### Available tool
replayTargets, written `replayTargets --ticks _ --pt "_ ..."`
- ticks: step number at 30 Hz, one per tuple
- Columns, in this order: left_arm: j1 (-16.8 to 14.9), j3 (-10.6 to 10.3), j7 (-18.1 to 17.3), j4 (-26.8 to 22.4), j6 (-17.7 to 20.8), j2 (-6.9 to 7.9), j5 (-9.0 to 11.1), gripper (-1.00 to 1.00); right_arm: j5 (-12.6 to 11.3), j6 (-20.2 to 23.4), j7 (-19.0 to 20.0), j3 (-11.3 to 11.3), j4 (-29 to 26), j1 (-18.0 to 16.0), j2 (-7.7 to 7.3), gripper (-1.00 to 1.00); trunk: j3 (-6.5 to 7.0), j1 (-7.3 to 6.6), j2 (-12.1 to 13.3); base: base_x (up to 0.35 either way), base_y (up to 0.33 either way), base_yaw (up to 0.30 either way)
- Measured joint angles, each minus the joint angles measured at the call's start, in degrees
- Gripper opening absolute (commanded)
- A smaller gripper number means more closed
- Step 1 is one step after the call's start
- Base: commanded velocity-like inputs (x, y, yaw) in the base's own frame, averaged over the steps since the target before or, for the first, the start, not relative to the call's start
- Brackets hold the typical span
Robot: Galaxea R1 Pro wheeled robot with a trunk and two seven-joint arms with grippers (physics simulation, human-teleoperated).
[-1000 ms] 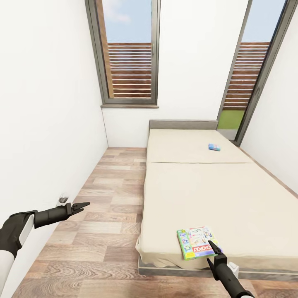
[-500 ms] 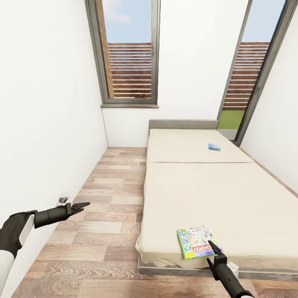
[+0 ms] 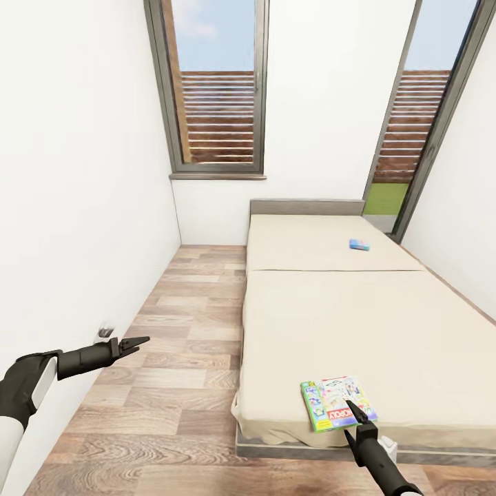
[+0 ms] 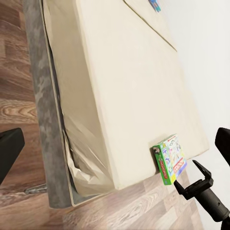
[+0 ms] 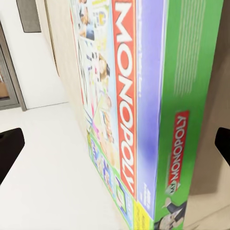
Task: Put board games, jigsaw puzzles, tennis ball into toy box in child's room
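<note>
White walls [image 3: 83, 172], plank floor [image 3: 179, 344], tall windows [image 3: 217, 89]

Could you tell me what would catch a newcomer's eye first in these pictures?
Probably the colourful Monopoly board game lying flat near the foot corner of the beige bed, with the right gripper poised at its near edge, jaws open. Next, the small blue board game far up the mattress near the headboard, and the left gripper out over the wood floor.

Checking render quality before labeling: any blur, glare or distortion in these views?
Head view: even flat light, no glare; window frames lean from wide-angle distortion. Right wrist view: the Monopoly board game sits very close, print soft and steeply foreshortened. Left wrist view: sharp, bed tilted, right claw beside the box.
</note>
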Motion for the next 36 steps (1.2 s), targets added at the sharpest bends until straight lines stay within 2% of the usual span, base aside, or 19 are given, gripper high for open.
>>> replayTargets --ticks 28,29,36 --pt "0.03 0.01 0.00 -0.03 0.01 -0.18 0.02 1.00 -0.06 -0.40 0.06 -0.34 -0.05 0.76 -0.05 1.00 -0.01 0.00 0.00 0.038 0.028 0.000" --pt "0.03 0.01 0.00 -0.03 0.02 -0.17 0.01 1.00 -0.05 -0.39 0.06 -0.34 -0.04 0.76 -0.05 -1.00 -0.01 0.00 0.00 0.000 0.000 0.000" --pt "0.02 0.01 0.00 -0.03 0.10 -0.18 0.01 1.00 0.27 -0.37 -0.16 -0.19 -0.01 0.71 -0.04 -1.00 -0.01 0.00 0.00 0.000 0.000 0.000"
